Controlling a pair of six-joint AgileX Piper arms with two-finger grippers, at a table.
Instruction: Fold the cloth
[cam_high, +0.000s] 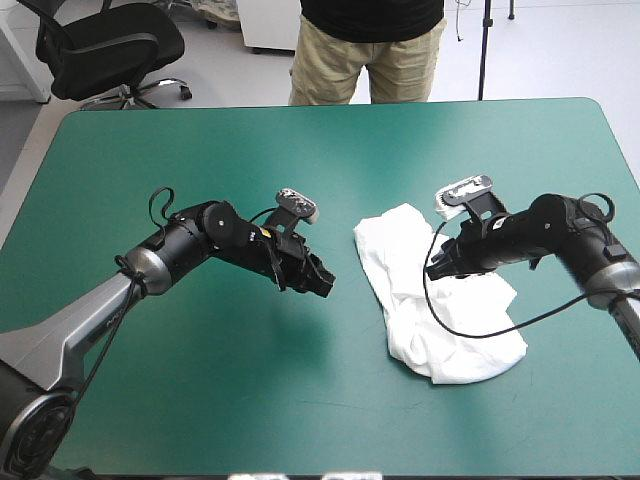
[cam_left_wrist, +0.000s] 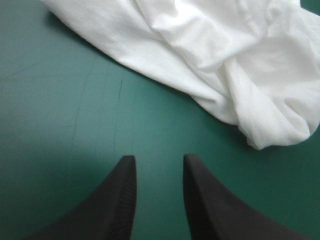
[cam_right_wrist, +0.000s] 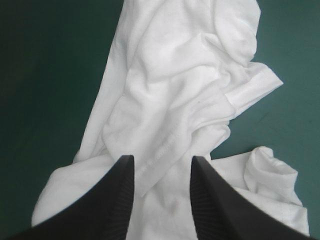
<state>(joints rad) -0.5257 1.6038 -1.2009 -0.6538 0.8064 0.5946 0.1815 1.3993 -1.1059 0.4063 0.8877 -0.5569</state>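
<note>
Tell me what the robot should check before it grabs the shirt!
1. Left pincer open: ok.
2. Right pincer open: ok.
3. Right pincer over the shirt: ok.
4. Left pincer at the shirt: not ok, the shirt lies ahead of it and bare table is under it.
5. Shirt spread flat: not ok, it is crumpled.
6. Shirt all on the table: ok.

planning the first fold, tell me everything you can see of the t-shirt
The T-shirt is white, soft fabric, a crumpled heap lying on the teal-green cover, right of its middle. A hemmed sleeve sticks out at one side. The right tool, open, hovers over it; contact unclear. The left tool, open, is short of it.
</note>
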